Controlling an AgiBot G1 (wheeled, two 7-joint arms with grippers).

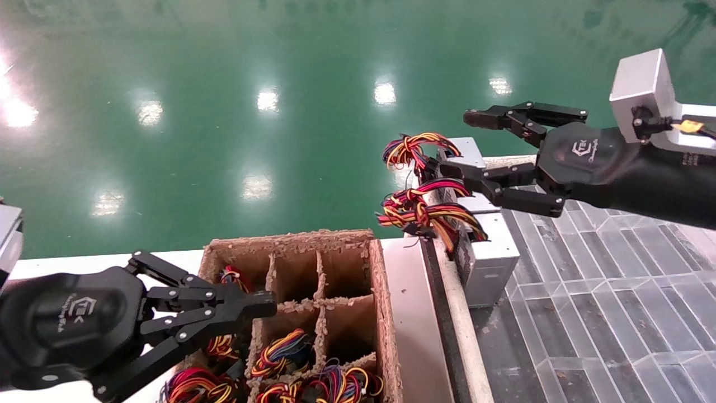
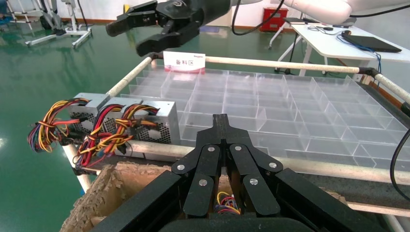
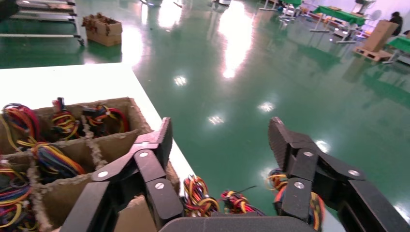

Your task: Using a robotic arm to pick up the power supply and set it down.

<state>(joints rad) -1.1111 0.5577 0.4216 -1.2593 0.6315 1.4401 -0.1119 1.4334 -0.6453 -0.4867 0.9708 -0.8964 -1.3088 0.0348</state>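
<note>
Your power supply [image 1: 485, 263] reads silver-grey, with a honeycomb-perforated face and a red, yellow, orange and black wire bundle [image 1: 428, 215]. Both grippers, left [image 1: 267, 305] and right [image 1: 454, 143], show glossy black with white logos and silver screws. Floor [image 1: 224, 112] is green. Cardboard crate [image 1: 386, 313] is brown; its wires add blue and purple.

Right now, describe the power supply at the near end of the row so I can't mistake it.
Three silver boxes line the clear compartment tray beside the cardboard box. The power supply is the one nearest the robot, farthest from the open right gripper. Its wires mix orange, yellow, red and black; the middle box's are mostly red.
</note>
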